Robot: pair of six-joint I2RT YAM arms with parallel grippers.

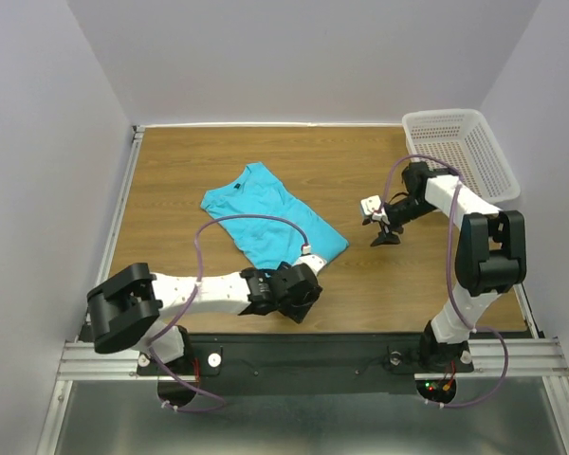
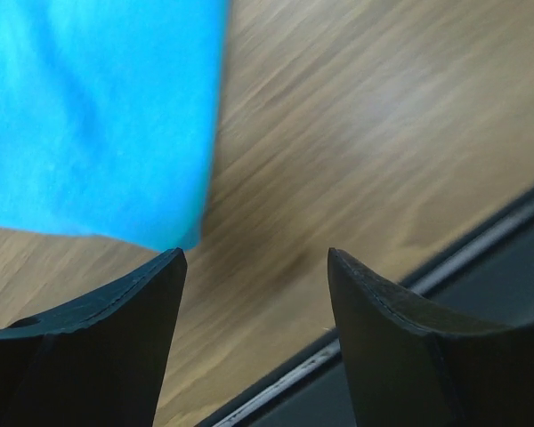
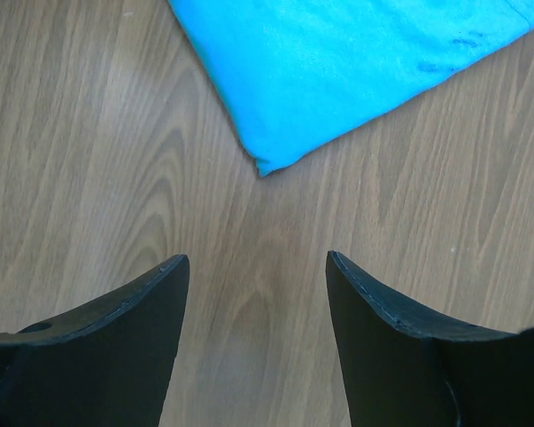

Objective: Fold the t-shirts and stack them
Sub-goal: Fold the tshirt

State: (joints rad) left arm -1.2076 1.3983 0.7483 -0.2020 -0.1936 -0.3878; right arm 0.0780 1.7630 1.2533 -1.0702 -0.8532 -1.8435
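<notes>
One turquoise-blue t-shirt (image 1: 268, 218) lies folded lengthwise on the wooden table, neck toward the far left. My left gripper (image 1: 301, 301) hovers open just off the shirt's near hem corner, close to the table's front edge. In the left wrist view the shirt (image 2: 93, 116) fills the upper left, and bare wood shows between the open fingers (image 2: 256, 258). My right gripper (image 1: 384, 235) stands open to the right of the shirt, apart from it. In the right wrist view a shirt corner (image 3: 338, 71) lies ahead of the empty gripper (image 3: 256, 260).
A white perforated basket (image 1: 465, 152) stands at the far right corner of the table (image 1: 171, 180). The black front rail (image 2: 481, 267) runs close under my left gripper. White walls enclose three sides.
</notes>
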